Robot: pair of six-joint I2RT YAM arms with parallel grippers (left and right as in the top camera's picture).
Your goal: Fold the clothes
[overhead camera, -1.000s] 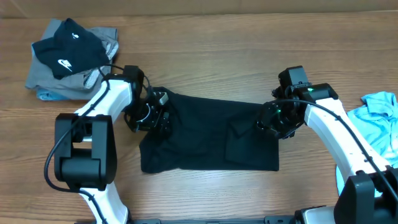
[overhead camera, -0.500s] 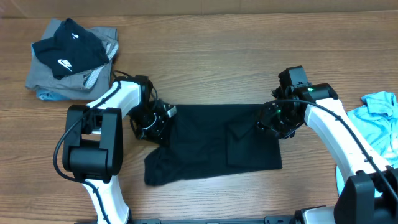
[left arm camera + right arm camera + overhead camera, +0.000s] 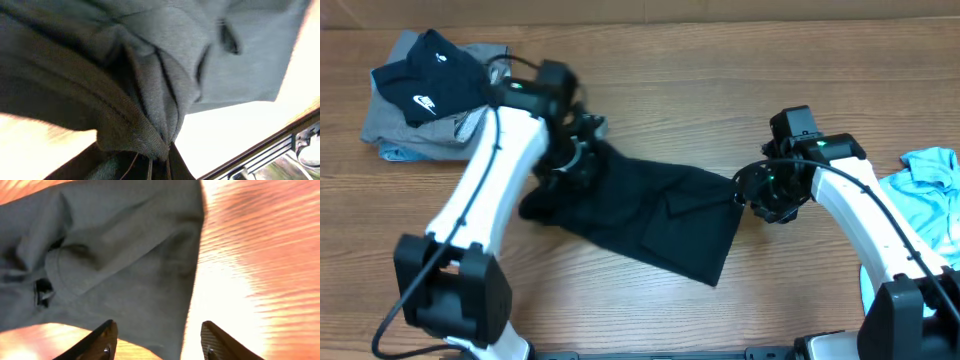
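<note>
Left wrist camera: left hand [image 3: 574, 154] pinches bunched black T-shirt [image 3: 150, 75]. Right wrist camera: right hand [image 3: 158, 329] spread at shirt's edge, unclear overhead.

The black T-shirt [image 3: 650, 215] lies askew on the wooden table [image 3: 720, 90]. The left gripper [image 3: 574, 158] is at its upper left corner and the right gripper [image 3: 754, 195] at its right edge. Far to its left is a pile of clothes [image 3: 430, 95], and far to its right a light blue garment [image 3: 930, 190].
</note>
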